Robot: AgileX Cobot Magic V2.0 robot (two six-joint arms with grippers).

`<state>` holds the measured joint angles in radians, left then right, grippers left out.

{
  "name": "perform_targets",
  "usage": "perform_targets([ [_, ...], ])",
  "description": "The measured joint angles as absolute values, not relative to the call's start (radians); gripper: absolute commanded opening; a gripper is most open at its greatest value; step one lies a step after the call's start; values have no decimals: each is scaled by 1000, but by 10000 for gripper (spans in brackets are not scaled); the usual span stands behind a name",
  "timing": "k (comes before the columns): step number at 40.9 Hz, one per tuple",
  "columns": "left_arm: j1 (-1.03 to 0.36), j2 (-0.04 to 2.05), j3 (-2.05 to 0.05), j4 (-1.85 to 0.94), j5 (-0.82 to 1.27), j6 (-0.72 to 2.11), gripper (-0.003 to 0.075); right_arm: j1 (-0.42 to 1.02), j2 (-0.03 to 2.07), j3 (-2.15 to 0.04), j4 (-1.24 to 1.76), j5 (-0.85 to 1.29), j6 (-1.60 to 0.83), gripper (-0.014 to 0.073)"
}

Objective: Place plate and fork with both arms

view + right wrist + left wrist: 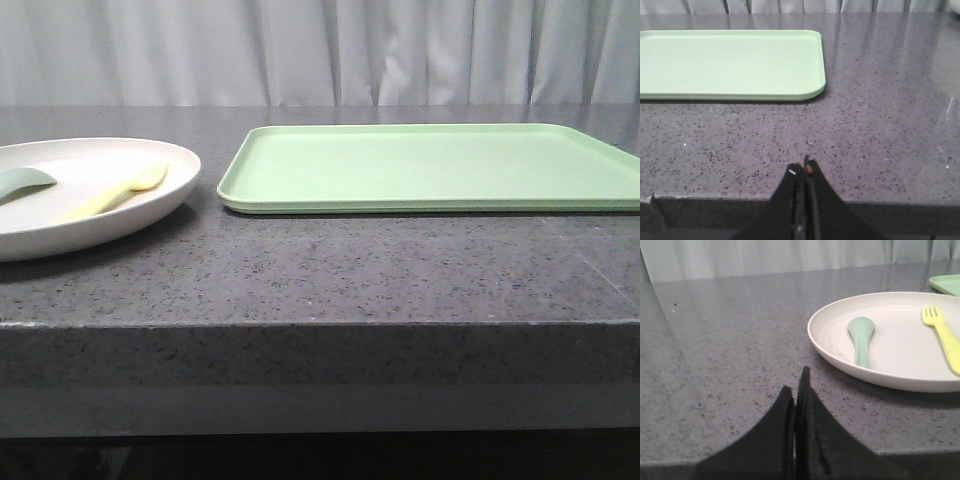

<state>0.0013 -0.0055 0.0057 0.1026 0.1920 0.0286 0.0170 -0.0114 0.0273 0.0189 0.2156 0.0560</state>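
Observation:
The cream plate (150, 205) (830, 347) rests on the dark stone counter at the left in the front view. On it lies the pale-yellow fork (115, 192) (945, 335), beside a small teal-green curved piece (22, 182) (861, 337). My left gripper (796, 385) is shut and empty, hanging near the counter's front edge, short of the plate's rim. My right gripper (803, 167) is also shut and empty, over bare counter in front of the green tray. Neither gripper shows in the front view.
A flat light-green rectangular tray (300, 190) (790, 90) lies to the right of the plate, its corner also showing in the left wrist view (946, 284). The counter's front edge (320, 322) runs across the front view. A grey curtain hangs behind.

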Motion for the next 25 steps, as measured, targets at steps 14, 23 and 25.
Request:
perform_targets([
  [14,1,-6,6,185,165,29,-18,17,-11,27,19,179,56,-69],
  [23,1,-6,6,165,0,29,-18,17,-11,27,19,165,56,-69],
  [25,1,-6,6,158,-61,29,-18,17,-11,27,19,158,56,-69],
])
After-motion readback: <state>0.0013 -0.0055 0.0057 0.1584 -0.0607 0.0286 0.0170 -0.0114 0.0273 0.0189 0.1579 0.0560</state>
